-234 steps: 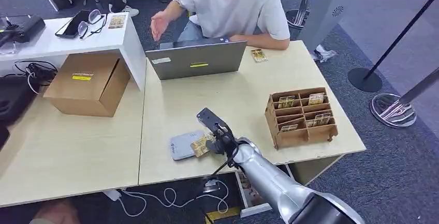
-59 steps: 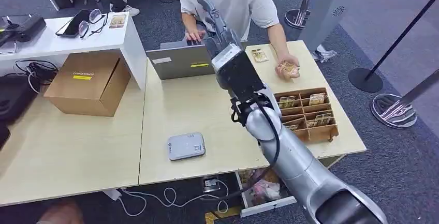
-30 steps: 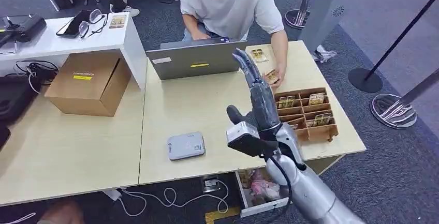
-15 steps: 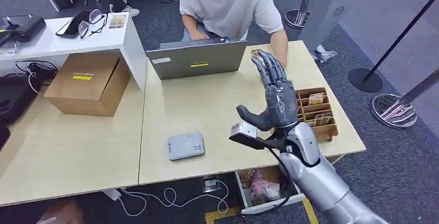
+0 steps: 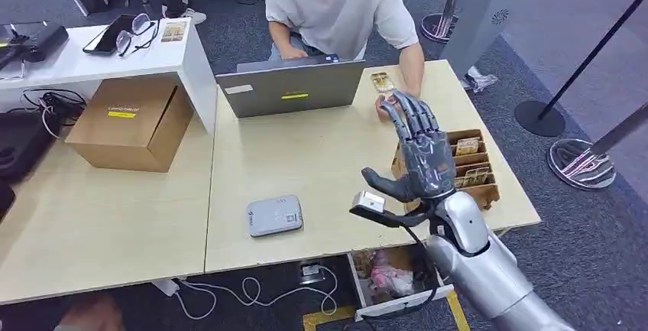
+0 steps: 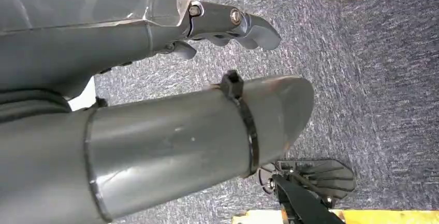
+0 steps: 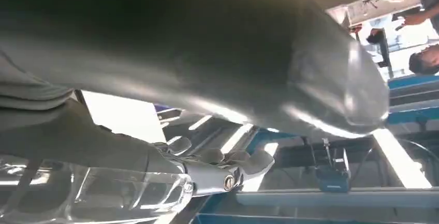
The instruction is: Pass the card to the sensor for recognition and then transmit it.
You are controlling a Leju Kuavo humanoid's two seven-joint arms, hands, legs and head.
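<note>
My right hand (image 5: 419, 157) is raised above the table with its fingers spread and nothing in it, in front of the wooden card box (image 5: 471, 169). In the right wrist view its fingers (image 7: 222, 168) stretch out against ceiling lights. The grey card sensor (image 5: 274, 215) lies flat near the table's front edge, left of the hand, with no card on it. One card (image 5: 381, 81) lies on the table beside the laptop. A person's hand (image 5: 384, 106) rests just behind my fingertips. My left hand (image 6: 228, 22) hangs over carpet, holding nothing.
A person in a white shirt (image 5: 336, 2) sits behind the grey laptop (image 5: 289, 87). A cardboard box (image 5: 130, 123) stands on the left table, beside a white shelf (image 5: 115, 52) with a phone and glasses. Barrier posts (image 5: 539, 113) stand on the carpet to the right.
My right hand has drawn back toward me and to the right, coming to a stop over the card box with fingers still spread. The person's hand has moved to just behind my fingertips.
</note>
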